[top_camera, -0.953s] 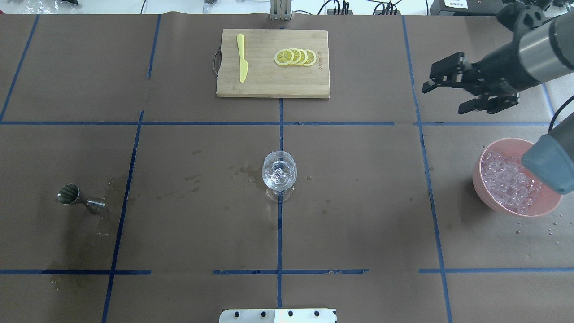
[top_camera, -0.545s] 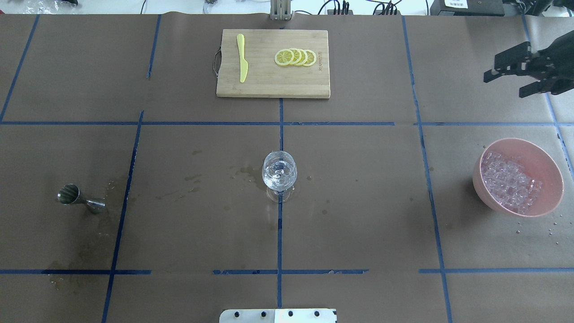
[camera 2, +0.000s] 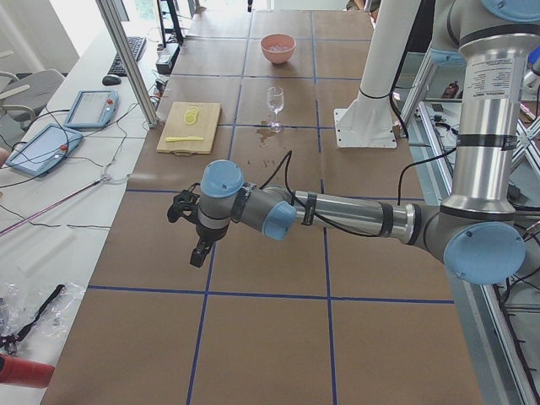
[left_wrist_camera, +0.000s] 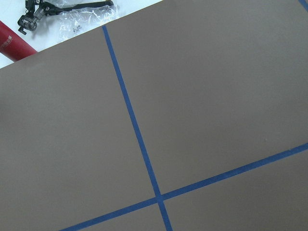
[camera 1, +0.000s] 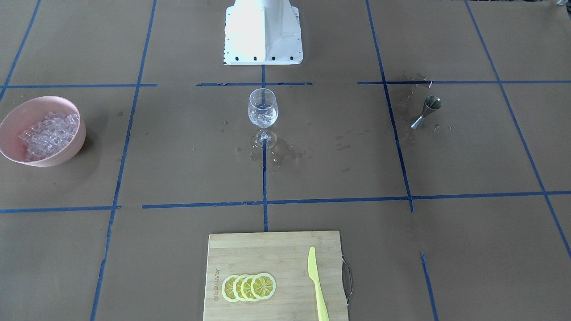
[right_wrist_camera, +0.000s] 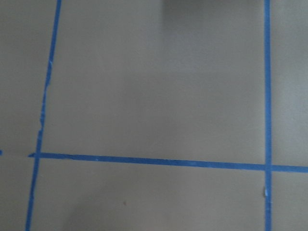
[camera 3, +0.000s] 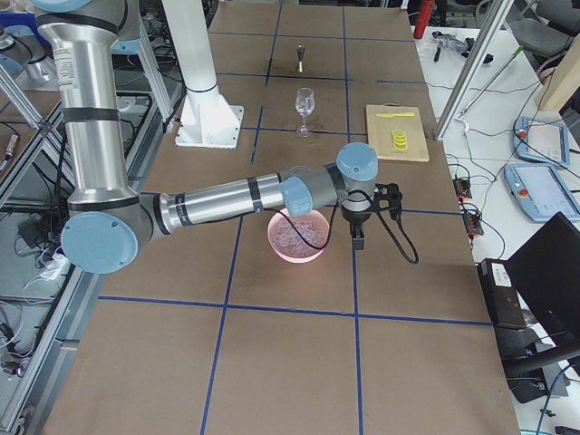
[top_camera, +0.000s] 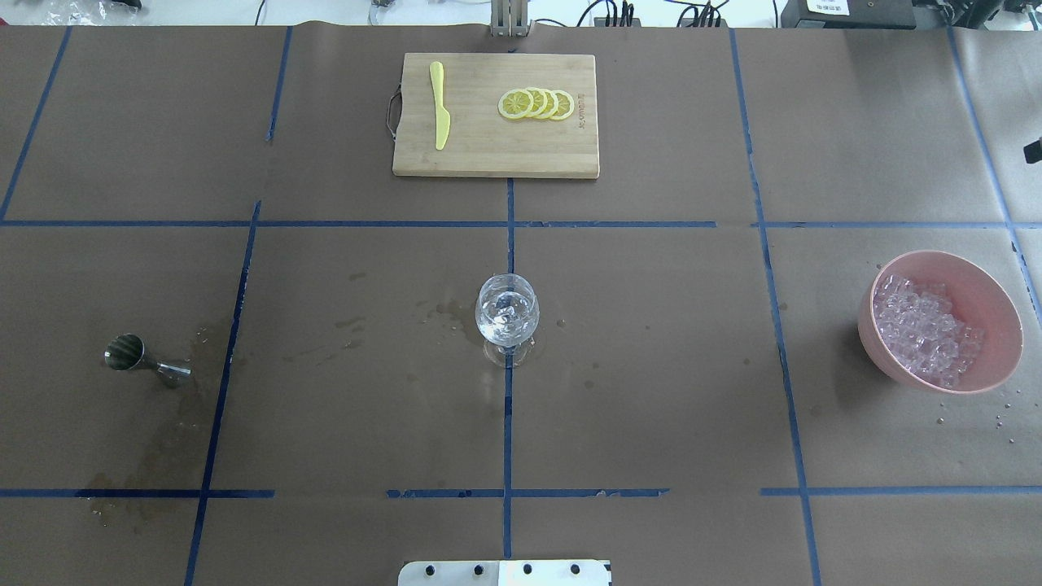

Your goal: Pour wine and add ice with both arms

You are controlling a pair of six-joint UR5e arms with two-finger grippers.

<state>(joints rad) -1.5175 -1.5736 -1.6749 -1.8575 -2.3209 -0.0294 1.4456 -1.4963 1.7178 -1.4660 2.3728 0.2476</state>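
Observation:
A wine glass point(top_camera: 506, 313) stands at the table's centre and holds a little clear wine and a few ice cubes; it also shows in the front view point(camera 1: 263, 111). A pink bowl point(top_camera: 997, 305) heaped with ice point(top_camera: 924, 330) sits at the right. My right gripper point(camera 3: 376, 217) hovers just beyond the bowl point(camera 3: 275, 245), far from the glass; only a black tip point(top_camera: 1034, 150) shows overhead, and it is open. My left gripper point(camera 2: 187, 229) hangs over bare paper at the table's left end, and it is open.
A steel jigger point(top_camera: 146, 362) lies on its side at the left among wet stains. A bamboo cutting board point(top_camera: 480, 155) with lemon slices point(top_camera: 537, 104) and a yellow knife point(top_camera: 440, 106) lies at the far middle. The white pedestal point(camera 1: 263, 31) stands on the near side of the glass.
My right arm and gripper have drawn away to the right, off the bowl and almost out of the overhead view. Glass, bowl and jigger have not moved.

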